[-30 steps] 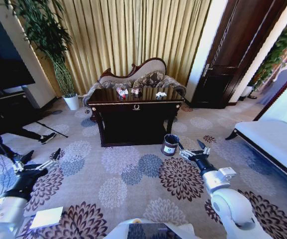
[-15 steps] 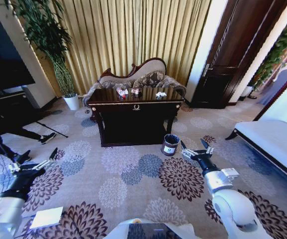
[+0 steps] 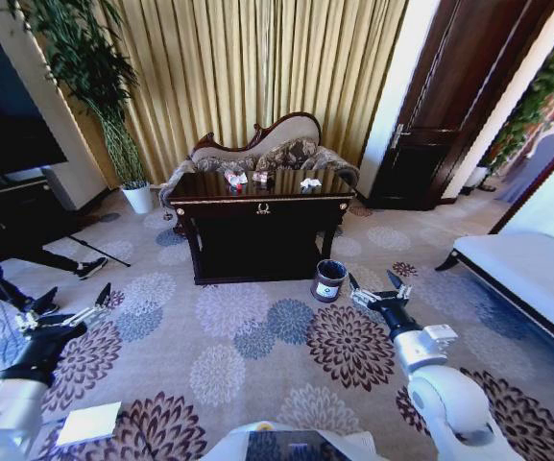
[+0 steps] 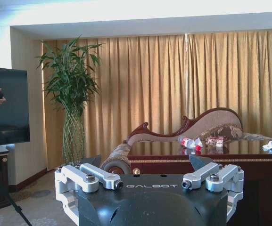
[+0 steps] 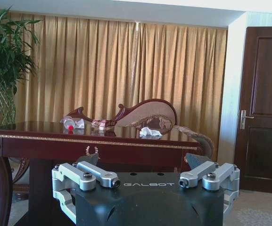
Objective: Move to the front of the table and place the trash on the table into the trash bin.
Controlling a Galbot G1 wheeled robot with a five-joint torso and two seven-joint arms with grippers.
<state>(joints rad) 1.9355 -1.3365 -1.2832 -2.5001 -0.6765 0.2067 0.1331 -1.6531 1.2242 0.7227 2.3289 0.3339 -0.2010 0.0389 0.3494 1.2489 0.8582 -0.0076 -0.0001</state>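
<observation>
Left hand (image 3: pixel 63 312) higher, sofa (image 3: pixel 272 149) behind table (image 3: pixel 257 184)

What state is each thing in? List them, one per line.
left gripper: open, empty, high over the carpet.
right gripper: open, empty, near the bin.
bottle: lying on the table.
tissue: crumpled, on the table.
trash bin: upright on the floor.
door: closed.

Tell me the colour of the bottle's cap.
Red; the bottle lies on the table, clearest in the left wrist view.
</observation>
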